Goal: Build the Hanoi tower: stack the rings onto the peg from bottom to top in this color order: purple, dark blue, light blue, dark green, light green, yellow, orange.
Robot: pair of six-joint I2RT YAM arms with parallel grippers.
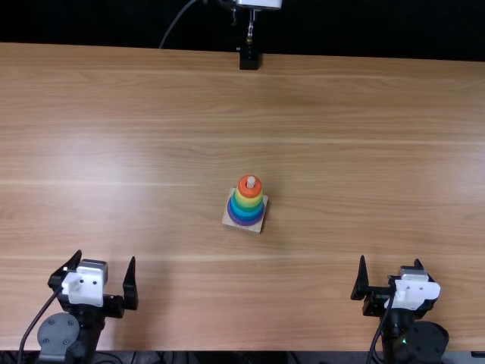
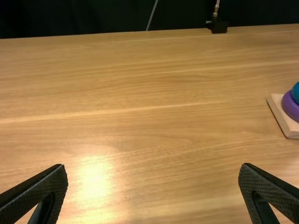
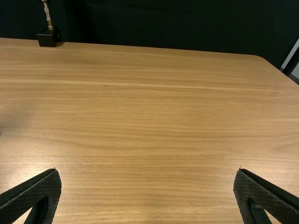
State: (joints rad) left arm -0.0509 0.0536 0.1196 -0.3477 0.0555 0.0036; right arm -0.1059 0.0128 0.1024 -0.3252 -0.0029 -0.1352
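Top view: the stack [image 1: 246, 205] stands mid-table, orange ring [image 1: 244, 187] on top, then yellow [image 1: 248, 201], blues and purple [image 1: 245, 221] lowest, on a square base [image 1: 256, 227]. The left hand [image 1: 106, 262] is at near left, the right hand [image 1: 390, 262] at near right, both released.

Left wrist view: the left hand's fingers [image 2: 35, 191] are wide apart; base and purple ring lie farther right.

Right wrist view: the right hand's fingers are spread above the table [image 3: 149, 130].

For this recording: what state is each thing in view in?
Left tool, open and empty
Right tool, open and empty
Wooden base, flat on the table
Peg, upright, tip exposed
Purple ring, lowest on the peg
Yellow ring, beneath orange
Orange ring, topmost
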